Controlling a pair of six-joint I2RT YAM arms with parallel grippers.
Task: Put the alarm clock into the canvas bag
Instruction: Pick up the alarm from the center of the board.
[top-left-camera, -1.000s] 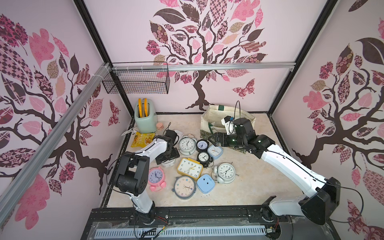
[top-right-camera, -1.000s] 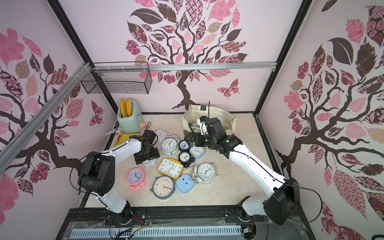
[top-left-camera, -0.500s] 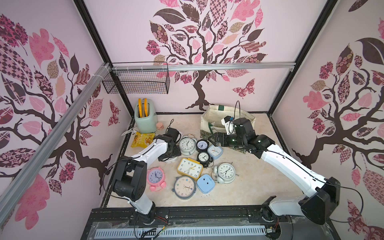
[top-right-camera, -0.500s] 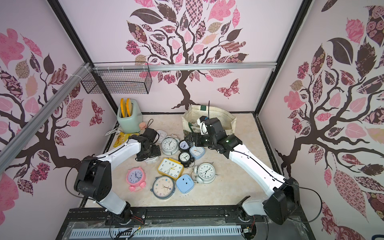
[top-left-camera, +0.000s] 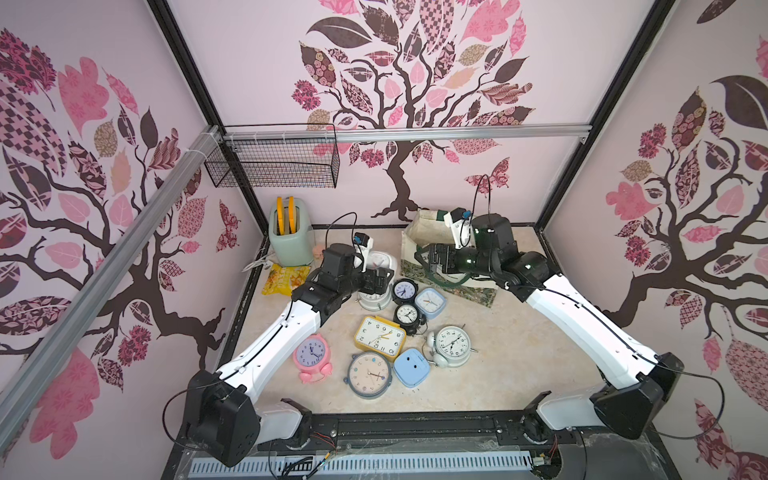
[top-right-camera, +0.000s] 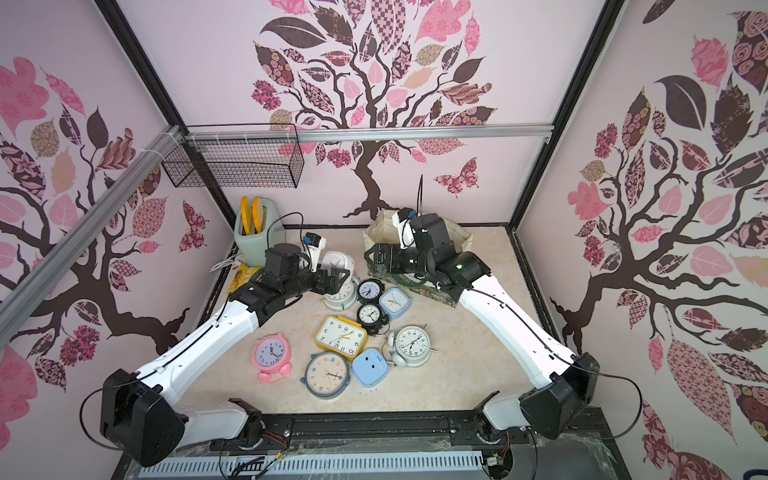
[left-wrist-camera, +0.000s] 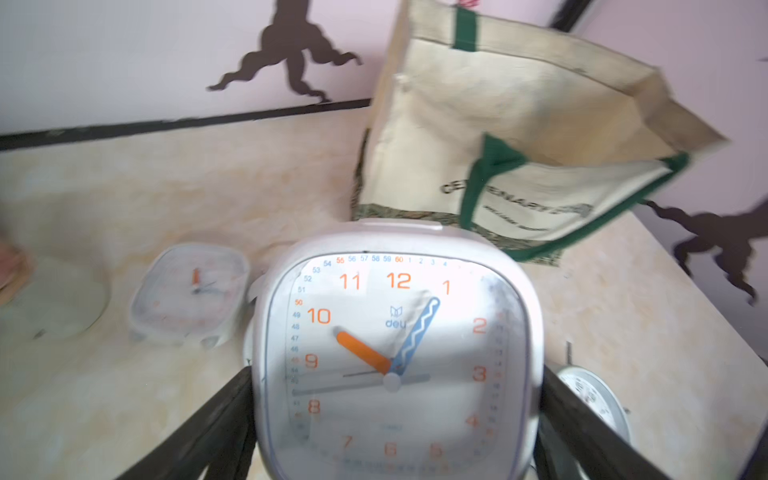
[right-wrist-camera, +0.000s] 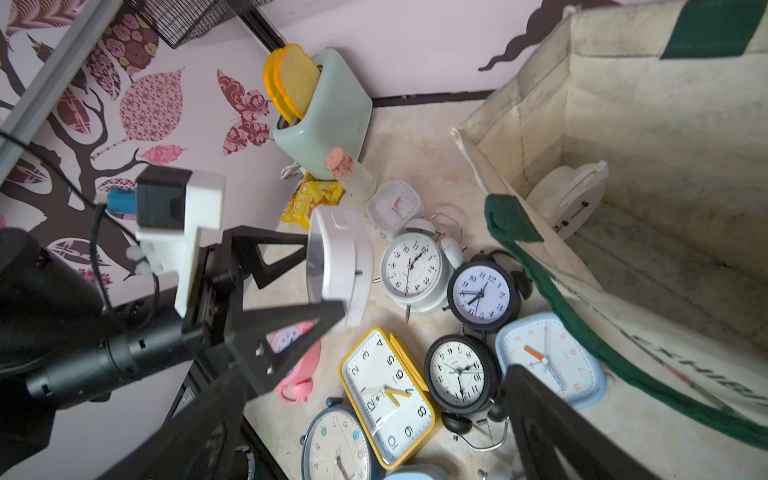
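Right arm (top-left-camera: 573, 316) blocks half the canvas bag (top-left-camera: 415, 241) at the surface's (top-left-camera: 498, 357) 1 o'clock, can't make out its lettering.

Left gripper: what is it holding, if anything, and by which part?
The left gripper holds the white square alarm clock by its two opposite side edges, one finger on each.

A robot test booth. Tree-patterned wall panels (top-left-camera: 249, 62) between black posts (top-left-camera: 181, 62) fill the upper frame; two arms (top-left-camera: 274, 332) stand on a track (top-left-camera: 415, 428) at bottom centre.
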